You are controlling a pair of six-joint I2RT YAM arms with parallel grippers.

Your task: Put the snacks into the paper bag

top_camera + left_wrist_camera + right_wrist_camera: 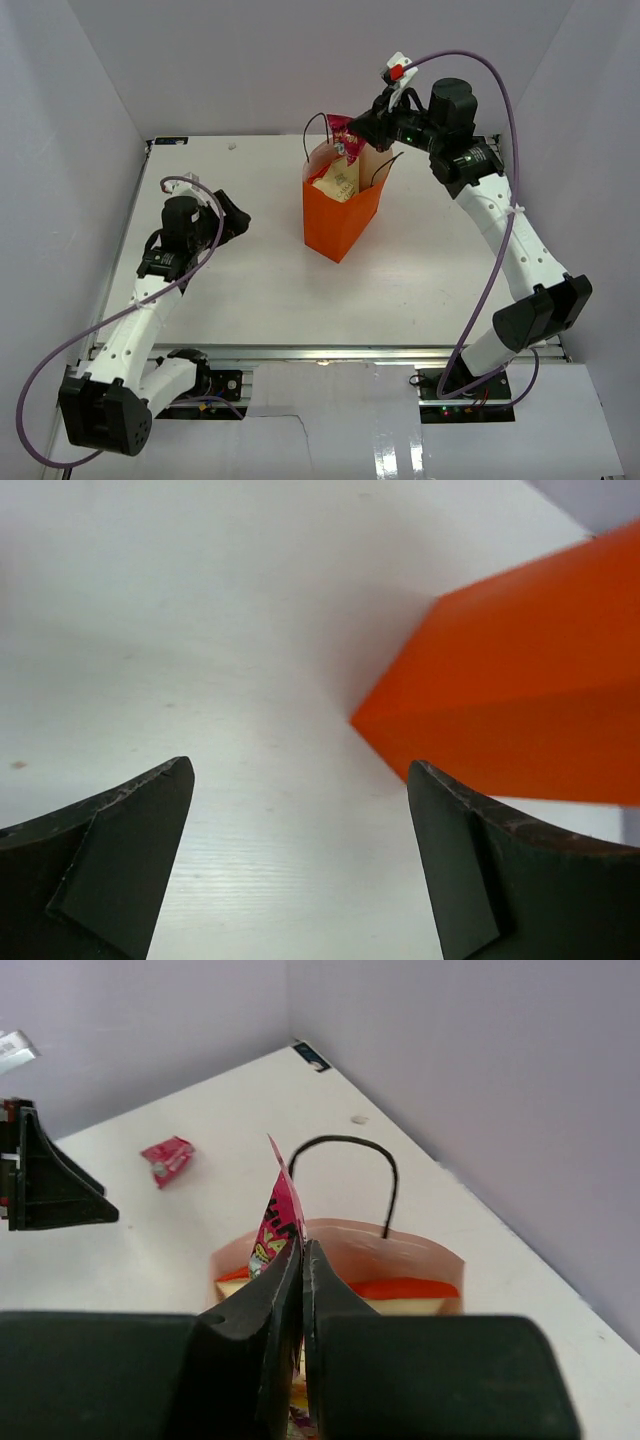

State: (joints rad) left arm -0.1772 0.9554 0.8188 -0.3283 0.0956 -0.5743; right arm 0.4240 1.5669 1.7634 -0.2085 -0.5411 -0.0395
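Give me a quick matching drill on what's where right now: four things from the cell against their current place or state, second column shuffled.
Column one:
1. pink-red packet
2. orange paper bag
3. left gripper
4. small red packet

Column two:
A. open and empty, low over the table beside the bag
B. lying on the table, apart from the bag
C. pinched in the right gripper above the bag's mouth
D. standing upright mid-table, a red-and-cream chip bag already inside

Pairs: 1-C, 2-D, 3-A, 4-B
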